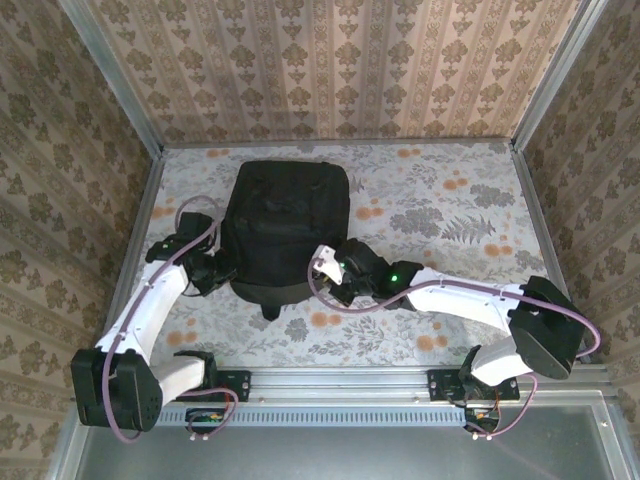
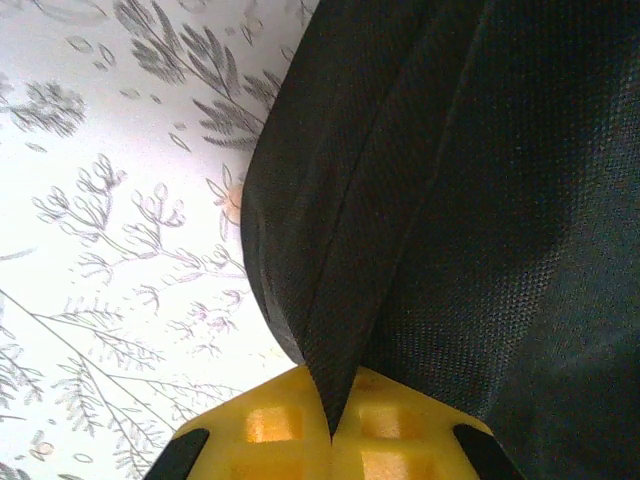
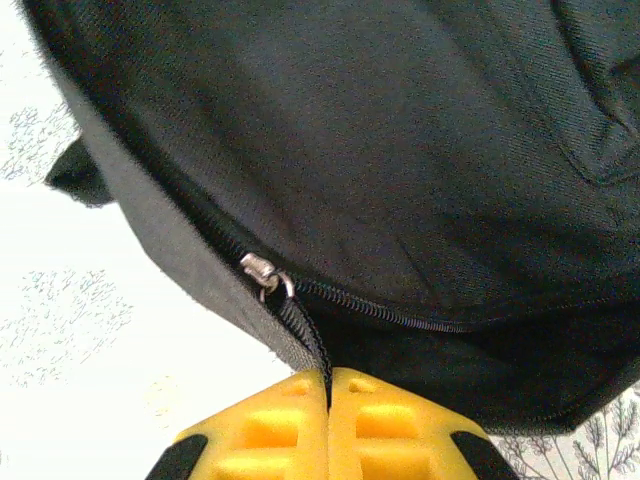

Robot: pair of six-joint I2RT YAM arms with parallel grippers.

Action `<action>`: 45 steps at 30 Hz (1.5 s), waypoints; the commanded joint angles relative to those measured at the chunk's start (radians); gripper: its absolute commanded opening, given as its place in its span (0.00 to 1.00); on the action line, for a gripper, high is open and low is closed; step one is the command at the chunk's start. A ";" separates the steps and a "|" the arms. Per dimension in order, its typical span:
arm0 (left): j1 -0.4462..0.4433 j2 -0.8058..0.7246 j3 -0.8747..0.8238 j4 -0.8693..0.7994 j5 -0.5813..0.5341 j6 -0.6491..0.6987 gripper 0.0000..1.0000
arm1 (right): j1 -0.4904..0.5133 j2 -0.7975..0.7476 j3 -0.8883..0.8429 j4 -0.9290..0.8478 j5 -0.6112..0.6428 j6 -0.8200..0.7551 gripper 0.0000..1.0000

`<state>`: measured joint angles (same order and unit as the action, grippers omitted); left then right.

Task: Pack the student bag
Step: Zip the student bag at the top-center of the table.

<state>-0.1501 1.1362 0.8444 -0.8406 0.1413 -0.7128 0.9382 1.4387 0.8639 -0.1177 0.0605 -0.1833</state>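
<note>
Lying flat on the floral worktop (image 1: 440,210), the student bag (image 1: 285,215) is sitting left of centre in the top view. Its long axis is running from 12 to 6 o'clock, with the rounded top and a small carry loop (image 1: 268,312) pointing at 6 o'clock, toward the arm bases.

Both arms are touching it. The left jaws are meeting the bag's edge at about 8 o'clock and are pressing together on a raised fold of black fabric (image 2: 335,330). The right jaws are meeting it at about 4 o'clock and are pinching the black zipper tape and fabric edge just below the metal zipper slider (image 3: 262,272), which lies at 11 o'clock from them.

The zipper teeth are running off toward 3 o'clock in the right wrist view, so the coming move is probably resting on the right arm drawing along that curved line while the left arm is anchoring the fabric.

Shadow is darkening the gap beneath the teeth, so I cannot tell how far the zip is parted or what the bag is holding.
</note>
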 commanded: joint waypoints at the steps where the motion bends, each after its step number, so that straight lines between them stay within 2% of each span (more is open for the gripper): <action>1: 0.044 0.045 0.079 -0.001 -0.139 0.033 0.00 | 0.064 0.018 -0.023 0.056 0.054 -0.085 0.00; 2: 0.056 0.064 0.092 0.007 -0.136 0.031 0.00 | 0.081 0.036 -0.010 0.078 0.041 -0.077 0.00; 7: 0.093 0.131 0.151 0.044 -0.142 0.020 0.19 | 0.125 0.166 0.111 0.164 -0.028 0.011 0.00; 12: 0.098 0.090 0.143 0.013 -0.072 -0.048 0.47 | 0.139 0.309 0.261 0.210 -0.058 0.100 0.00; 16: 0.081 0.027 0.107 -0.063 -0.040 -0.111 0.55 | 0.144 0.370 0.322 0.230 -0.059 0.099 0.00; 22: 0.033 -0.060 0.024 -0.121 0.027 -0.242 0.56 | 0.143 0.395 0.336 0.247 -0.057 0.089 0.00; 29: 0.001 -0.103 -0.019 -0.212 0.009 -0.403 0.56 | 0.144 0.408 0.336 0.266 -0.031 0.084 0.00; 38: -0.061 -0.129 -0.097 -0.102 0.057 -0.520 0.55 | 0.145 0.420 0.330 0.296 -0.030 0.094 0.00; 45: -0.105 -0.052 -0.081 -0.005 0.020 -0.548 0.50 | 0.145 0.405 0.310 0.303 -0.034 0.095 0.00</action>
<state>-0.2417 1.0554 0.7532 -0.8951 0.1787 -1.2224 1.0782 1.8404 1.1660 0.1333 0.0216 -0.1005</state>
